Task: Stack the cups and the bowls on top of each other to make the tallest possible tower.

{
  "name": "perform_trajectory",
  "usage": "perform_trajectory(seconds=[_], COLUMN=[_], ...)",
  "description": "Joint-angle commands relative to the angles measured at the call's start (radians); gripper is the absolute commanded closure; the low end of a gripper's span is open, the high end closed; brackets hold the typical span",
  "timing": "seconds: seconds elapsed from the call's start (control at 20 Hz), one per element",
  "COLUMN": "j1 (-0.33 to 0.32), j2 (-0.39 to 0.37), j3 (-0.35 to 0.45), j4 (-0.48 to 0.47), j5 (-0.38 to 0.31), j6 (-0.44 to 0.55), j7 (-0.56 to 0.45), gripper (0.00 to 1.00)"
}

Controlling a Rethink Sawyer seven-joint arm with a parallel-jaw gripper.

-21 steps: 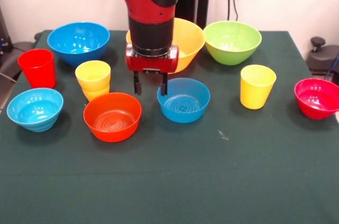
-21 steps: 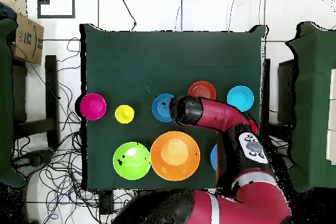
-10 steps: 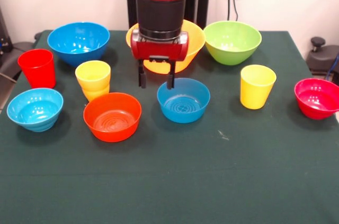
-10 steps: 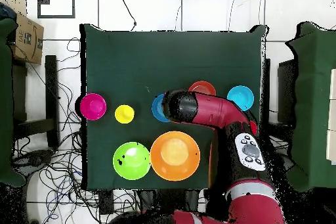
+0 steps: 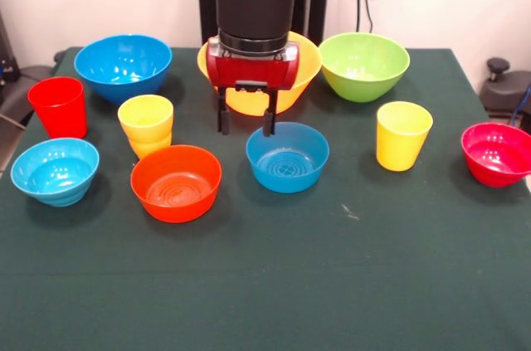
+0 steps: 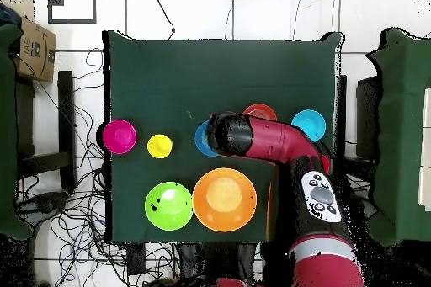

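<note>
My gripper (image 5: 246,124) hangs open and empty just behind the left rim of the small blue bowl (image 5: 288,157), in front of the large yellow-orange bowl (image 5: 304,59). The orange-red bowl (image 5: 176,182) sits front left of it. One yellow cup stands left of the gripper. A red cup (image 5: 58,106), a light-blue bowl (image 5: 55,170) and a medium blue bowl (image 5: 123,65) are at the far left. To the right are the lime green bowl (image 5: 363,65), a single yellow cup (image 5: 403,135) and the crimson bowl (image 5: 496,153). Overhead, the arm (image 6: 252,139) covers part of the small blue bowl (image 6: 201,139).
All pieces stand on a dark green table (image 5: 332,285), whose near half in the front view holds nothing. Overhead, cables (image 6: 80,208) trail over the floor beside the table and a cardboard box (image 6: 34,48) sits at the far left.
The gripper has risen a little and shifted slightly right in the front view, staying open. No bowl or cup has moved.
</note>
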Motion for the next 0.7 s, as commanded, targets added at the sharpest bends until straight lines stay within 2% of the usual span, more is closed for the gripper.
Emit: perform_trajectory(seconds=[0.05, 0.2, 0.7], j1=[-0.042, -0.063, -0.068], j2=[0.099, 0.129, 0.222], j3=[0.106, 0.114, 0.114], j4=[-0.034, -0.053, -0.125], j5=[-0.054, -0.068, -0.103], j6=[0.054, 0.037, -0.015], j7=[-0.03, -0.048, -0.052], gripper=[0.0, 0.0, 0.0])
